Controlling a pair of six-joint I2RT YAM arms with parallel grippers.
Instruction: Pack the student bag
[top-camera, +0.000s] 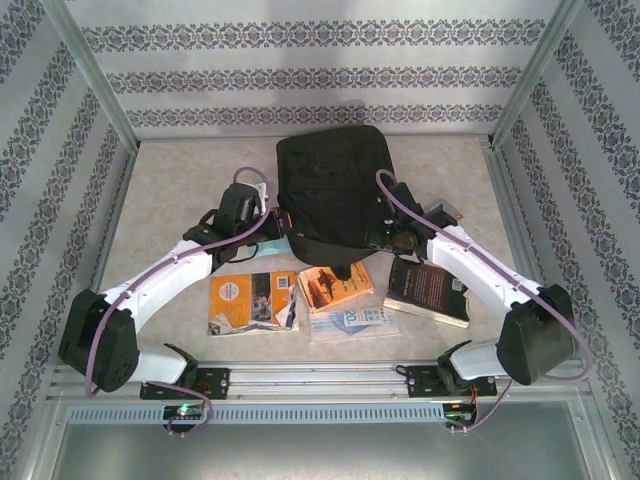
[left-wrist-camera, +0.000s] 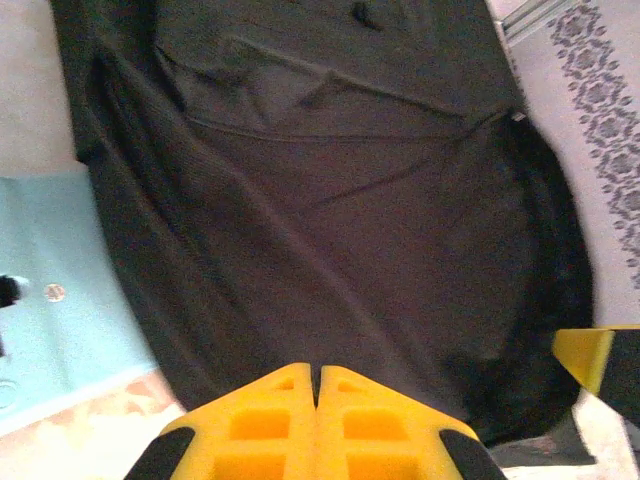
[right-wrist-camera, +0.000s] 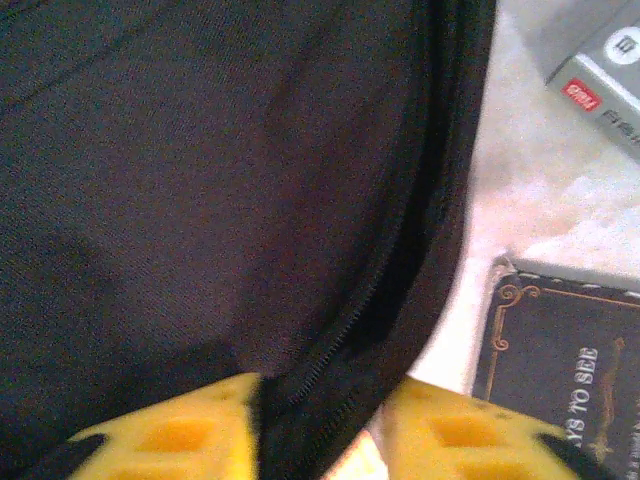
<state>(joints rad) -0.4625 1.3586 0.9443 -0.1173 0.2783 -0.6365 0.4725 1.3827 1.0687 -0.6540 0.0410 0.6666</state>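
The student bag (top-camera: 330, 185), a large black soft backpack, lies at the middle back of the table. My left gripper (top-camera: 270, 215) is at the bag's left edge; in the left wrist view its yellow fingers (left-wrist-camera: 290, 400) are pressed together over the black bag (left-wrist-camera: 340, 200), with nothing visible between them. My right gripper (top-camera: 395, 235) is at the bag's lower right. In the right wrist view, the zip rim of the bag (right-wrist-camera: 350, 330) spans the gap between the yellow fingers (right-wrist-camera: 450, 440), which are open.
Books lie in front of the bag: an orange-and-white one (top-camera: 250, 303), an orange one (top-camera: 335, 287), a light blue one (top-camera: 350, 323) and a dark one (top-camera: 428, 290), which lies beside the right fingers (right-wrist-camera: 570, 370). A grey box (right-wrist-camera: 600, 55) lies farther right.
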